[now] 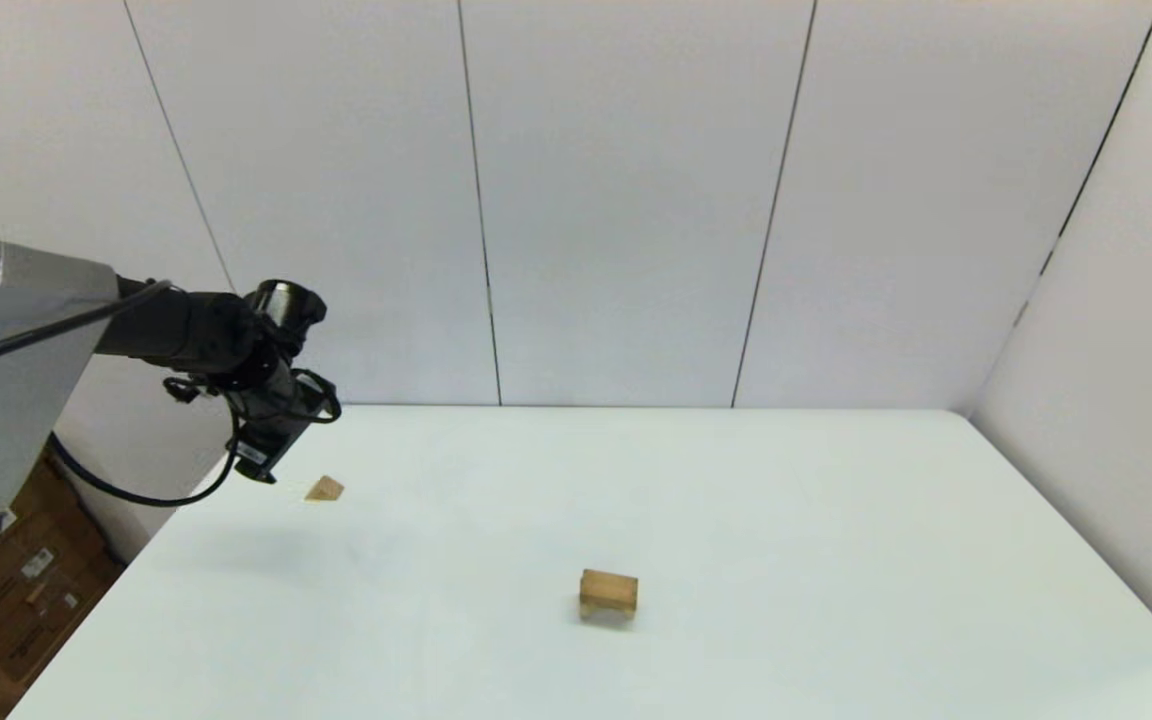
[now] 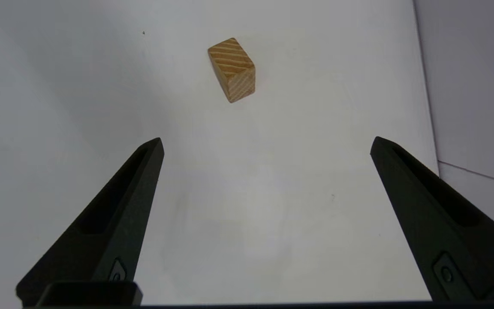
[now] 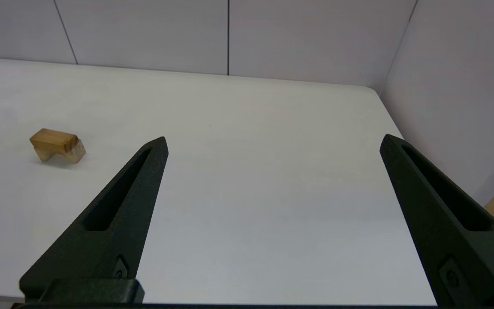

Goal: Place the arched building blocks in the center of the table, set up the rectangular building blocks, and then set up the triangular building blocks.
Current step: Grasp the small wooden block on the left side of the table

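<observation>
Left end effector (image 2: 266,143), fingers spread wide and empty, hovers just beside the triangular block (image 1: 324,489) at the bench's (image 1: 736,520) ten o'clock, apparently lining up a grasp; arched block (image 1: 608,593) sits mid-bench.

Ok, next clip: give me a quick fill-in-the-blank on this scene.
1. The arched block stands near the table's ___.
2. The left gripper, near the triangular block, has its jaws ___.
3. The right gripper holds ___.
4. The head view shows ___ blocks.
Missing words: middle; open; nothing; two.
</observation>
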`<action>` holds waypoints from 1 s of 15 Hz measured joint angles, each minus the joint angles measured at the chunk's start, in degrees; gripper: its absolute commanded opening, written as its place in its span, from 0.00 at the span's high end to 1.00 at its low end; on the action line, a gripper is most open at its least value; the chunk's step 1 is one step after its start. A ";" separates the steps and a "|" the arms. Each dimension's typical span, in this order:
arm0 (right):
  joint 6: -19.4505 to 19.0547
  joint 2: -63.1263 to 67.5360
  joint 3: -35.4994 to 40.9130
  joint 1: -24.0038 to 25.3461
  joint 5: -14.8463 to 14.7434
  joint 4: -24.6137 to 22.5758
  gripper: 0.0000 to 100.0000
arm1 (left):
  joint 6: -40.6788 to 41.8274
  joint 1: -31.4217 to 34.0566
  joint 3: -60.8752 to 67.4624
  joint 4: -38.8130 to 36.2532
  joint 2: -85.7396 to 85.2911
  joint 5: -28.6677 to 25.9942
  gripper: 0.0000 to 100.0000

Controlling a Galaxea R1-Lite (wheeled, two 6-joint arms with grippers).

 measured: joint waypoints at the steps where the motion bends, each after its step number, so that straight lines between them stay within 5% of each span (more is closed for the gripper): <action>1: -0.02 0.00 0.00 0.00 0.00 0.00 0.00 | -0.44 0.22 -0.59 0.17 0.95 0.00 0.00; 15: 0.00 0.00 0.00 -0.02 -0.01 0.00 0.00 | -0.44 1.02 -6.25 4.02 10.46 0.09 0.00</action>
